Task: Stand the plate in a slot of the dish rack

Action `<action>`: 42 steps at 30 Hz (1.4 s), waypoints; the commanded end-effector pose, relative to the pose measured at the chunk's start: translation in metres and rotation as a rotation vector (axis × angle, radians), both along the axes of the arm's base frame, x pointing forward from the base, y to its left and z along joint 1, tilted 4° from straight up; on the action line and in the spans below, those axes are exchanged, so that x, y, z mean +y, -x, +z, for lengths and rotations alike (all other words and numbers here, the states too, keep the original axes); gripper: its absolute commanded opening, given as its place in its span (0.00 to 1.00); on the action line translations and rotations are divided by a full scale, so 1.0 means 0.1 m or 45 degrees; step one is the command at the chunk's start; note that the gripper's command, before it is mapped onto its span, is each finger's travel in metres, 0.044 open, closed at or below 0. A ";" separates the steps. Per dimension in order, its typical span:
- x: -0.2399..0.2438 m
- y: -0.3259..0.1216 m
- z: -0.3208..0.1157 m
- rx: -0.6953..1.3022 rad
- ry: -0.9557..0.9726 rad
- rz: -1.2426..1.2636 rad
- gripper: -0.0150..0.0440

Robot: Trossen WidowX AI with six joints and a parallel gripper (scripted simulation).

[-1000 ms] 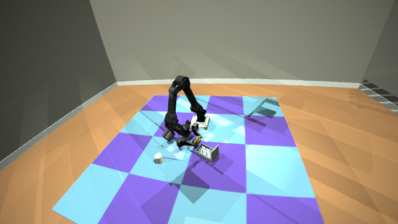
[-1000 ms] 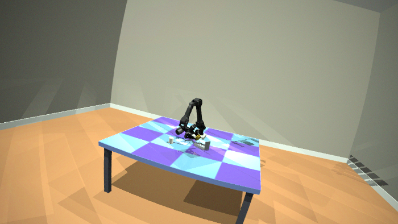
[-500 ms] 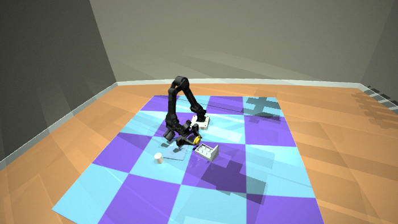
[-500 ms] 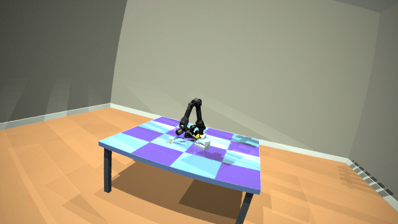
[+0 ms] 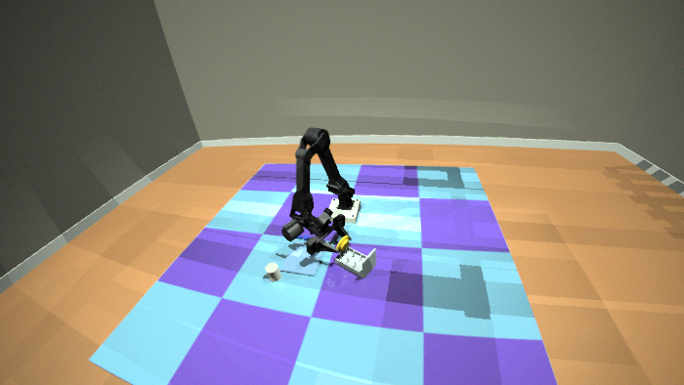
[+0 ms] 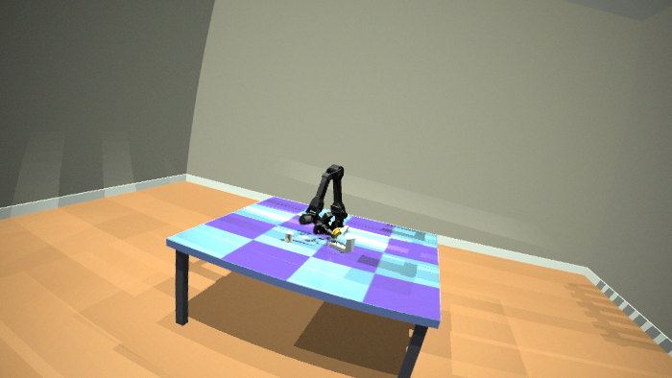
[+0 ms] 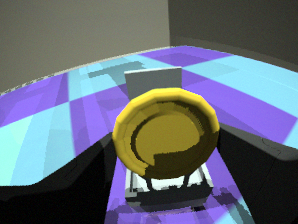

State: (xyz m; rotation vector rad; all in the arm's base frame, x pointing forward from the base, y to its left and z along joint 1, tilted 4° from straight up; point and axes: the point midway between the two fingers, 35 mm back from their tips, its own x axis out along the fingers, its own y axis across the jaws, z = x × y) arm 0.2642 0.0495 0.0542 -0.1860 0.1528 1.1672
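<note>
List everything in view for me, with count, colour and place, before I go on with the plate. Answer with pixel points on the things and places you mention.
Plate (image 5: pixel 343 243) (image 6: pixel 336 232) (image 7: pixel 167 135): one, yellow, between the gripper's fingers, at the rack's end away from the tall panel.
Dish rack (image 5: pixel 369 264) (image 6: pixel 350 246) (image 7: pixel 152 82): one, white and grey, on the table.
Cup-like cylinder (image 5: pixel 273 272) (image 6: pixel 289 237): one, off-white, on the table, apart from the rack.
Flat square piece (image 5: pixel 296 267): one, pale blue, between cylinder and rack.
Table (image 5: pixel 366 357) (image 6: pixel 331 271) (image 7: pixel 250 82): one, purple and light-blue checks, dark legs, on the floor.
Floor (image 5: pixel 586 293) (image 6: pixel 96 288): one, orange-brown.
Walls (image 5: pixel 391 59) (image 6: pixel 384 96) (image 7: pixel 85 35): several, grey, pale skirting, behind and beside the table.
Arm (image 5: pixel 303 176) (image 6: pixel 337 189): one, black, on a white base plate (image 5: pixel 351 220).
Gripper (image 5: pixel 343 243) (image 6: pixel 336 232) (image 7: pixel 165 132): one, black, shut on the plate.
</note>
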 end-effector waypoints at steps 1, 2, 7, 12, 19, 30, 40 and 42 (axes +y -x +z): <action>0.04 -0.01 0.02 -0.005 -0.003 0.000 0.25; 0.04 -0.02 0.03 -0.005 -0.003 0.000 0.25; 0.09 -0.04 0.02 -0.002 -0.001 0.001 0.25; 0.15 -0.06 0.02 -0.001 -0.003 0.001 0.25; 0.19 -0.09 -0.03 0.004 -0.004 0.002 0.25; 0.18 -0.09 -0.17 0.012 -0.005 0.002 0.25; 0.18 -0.09 -0.17 0.012 -0.005 0.002 0.39; 0.18 -0.09 -0.17 0.012 -0.005 0.002 0.48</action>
